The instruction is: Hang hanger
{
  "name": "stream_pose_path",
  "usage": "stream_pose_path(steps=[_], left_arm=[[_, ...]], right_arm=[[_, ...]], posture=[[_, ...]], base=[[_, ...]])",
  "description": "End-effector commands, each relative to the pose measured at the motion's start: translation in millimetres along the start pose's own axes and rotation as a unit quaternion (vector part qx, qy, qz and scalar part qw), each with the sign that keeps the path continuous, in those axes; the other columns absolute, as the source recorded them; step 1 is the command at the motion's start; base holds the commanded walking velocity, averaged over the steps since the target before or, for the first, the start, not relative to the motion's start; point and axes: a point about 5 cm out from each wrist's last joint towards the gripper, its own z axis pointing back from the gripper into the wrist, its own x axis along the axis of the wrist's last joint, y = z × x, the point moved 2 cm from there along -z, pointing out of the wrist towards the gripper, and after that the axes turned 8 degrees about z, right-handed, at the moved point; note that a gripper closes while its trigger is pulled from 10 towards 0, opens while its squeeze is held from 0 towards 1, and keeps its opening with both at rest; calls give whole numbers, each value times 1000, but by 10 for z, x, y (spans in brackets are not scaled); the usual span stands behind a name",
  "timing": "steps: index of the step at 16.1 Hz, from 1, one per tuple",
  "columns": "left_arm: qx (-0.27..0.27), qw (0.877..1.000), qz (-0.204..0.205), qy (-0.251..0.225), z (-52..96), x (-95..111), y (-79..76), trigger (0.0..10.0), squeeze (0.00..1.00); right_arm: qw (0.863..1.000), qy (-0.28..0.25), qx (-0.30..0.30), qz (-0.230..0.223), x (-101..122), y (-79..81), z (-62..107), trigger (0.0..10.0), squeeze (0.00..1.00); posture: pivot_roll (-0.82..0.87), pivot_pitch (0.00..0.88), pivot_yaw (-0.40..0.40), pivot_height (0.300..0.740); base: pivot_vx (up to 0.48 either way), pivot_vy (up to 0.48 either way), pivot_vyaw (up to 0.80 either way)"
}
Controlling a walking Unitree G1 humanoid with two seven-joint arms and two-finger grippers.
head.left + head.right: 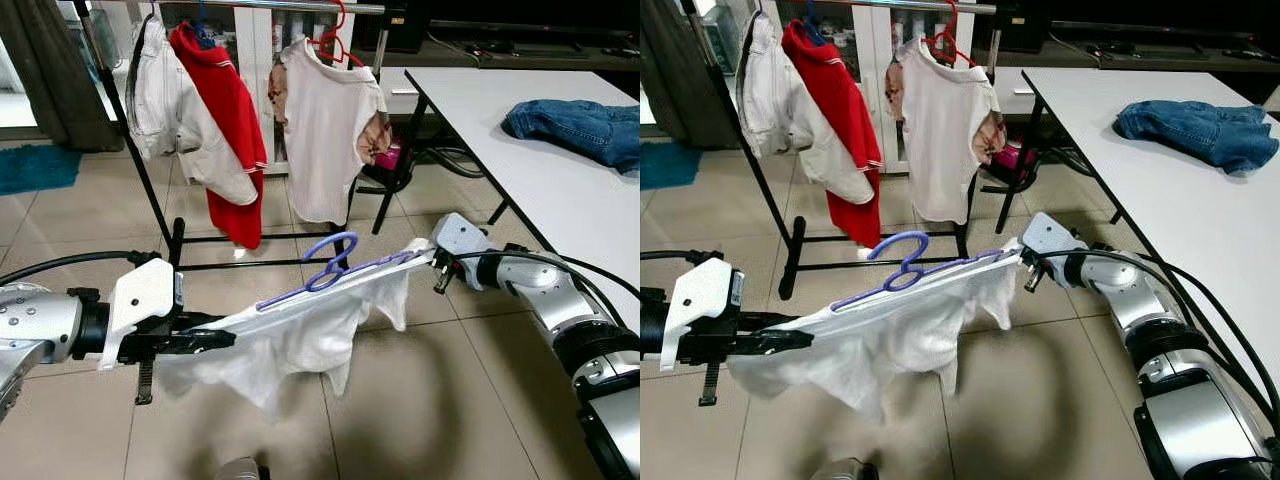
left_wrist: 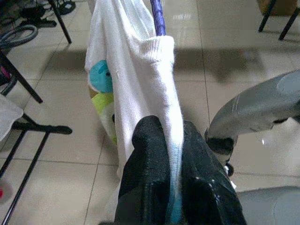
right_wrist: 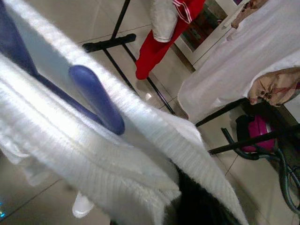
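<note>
A purple hanger (image 1: 335, 268) carries a white garment (image 1: 300, 335) and is held stretched between my two arms above the floor. My left gripper (image 1: 215, 340) is shut on the garment's left shoulder; its black fingers (image 2: 150, 164) pinch the white cloth. My right gripper (image 1: 432, 255) holds the other end of the cloth; the white fabric (image 3: 117, 154) covers its fingers. The clothes rack (image 1: 180, 240) stands ahead with a red garment (image 1: 225, 120) and a white shirt (image 1: 325, 130) on a red hanger (image 1: 335, 45).
A white table (image 1: 560, 170) runs along the right with blue jeans (image 1: 580, 125) on it. A dark chair (image 1: 395, 175) and cables sit behind the rack. A curtain (image 1: 50, 70) and blue mat (image 1: 35, 165) are at the far left. Tiled floor lies between me and the rack.
</note>
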Motion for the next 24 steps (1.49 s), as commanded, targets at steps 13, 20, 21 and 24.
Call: stream_pose_path(steps=[13,20,21,24], left_arm=[[20,983,55,176,196,-542,84,0,0],[23,984,-39,171,-202,-378,406,0,0],[20,984,-48,169,-220,-357,418,0,0],[21,987,-77,139,-303,-171,463,0,0]], right_arm=[[995,93,-40,5,-423,-421,636,0,0],[993,11,109,51,-77,-106,363,0,0],[991,12,118,54,-78,-75,354,0,0],[986,120,71,93,-311,-38,270,0,0]], posture=[[0,0,-52,740],[-10,0,-48,740],[-12,0,-49,740],[-21,0,-51,740]], base=[[0,0,0],[0,0,0],[0,0,0],[0,0,0]])
